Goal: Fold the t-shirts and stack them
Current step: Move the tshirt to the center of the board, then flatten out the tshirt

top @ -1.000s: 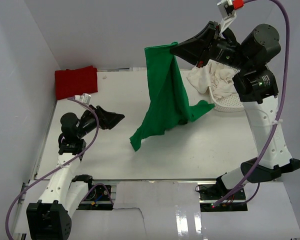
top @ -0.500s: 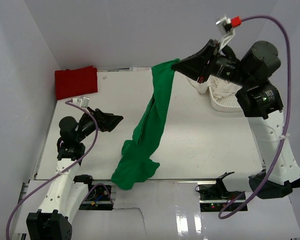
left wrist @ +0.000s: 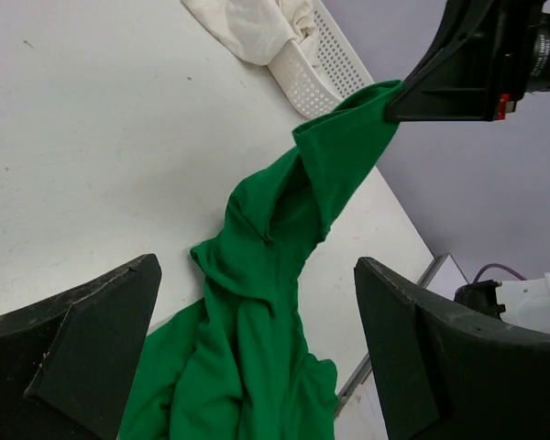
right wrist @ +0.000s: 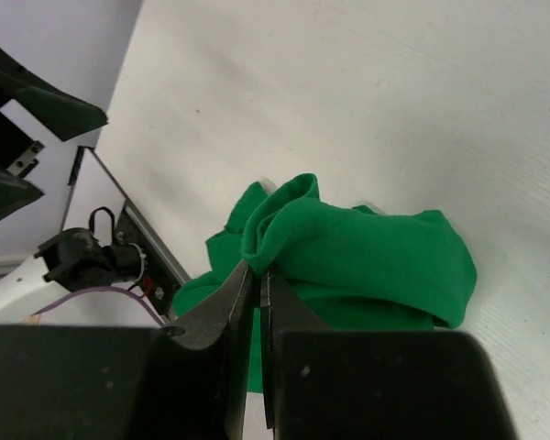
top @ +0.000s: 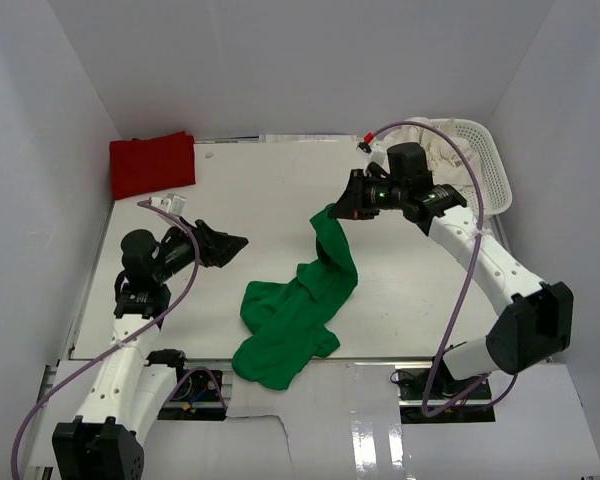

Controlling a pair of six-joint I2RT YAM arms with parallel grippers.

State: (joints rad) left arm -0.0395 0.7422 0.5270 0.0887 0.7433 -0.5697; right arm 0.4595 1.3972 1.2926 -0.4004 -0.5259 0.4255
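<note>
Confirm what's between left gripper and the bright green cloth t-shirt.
Only bare white tabletop separates left gripper and bright green cloth t-shirt; top view shows it.

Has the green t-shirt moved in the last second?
Yes. The green t-shirt, earlier hanging beside the basket, now lies bunched toward the near edge of the table, one end pinched in the right gripper.
</note>
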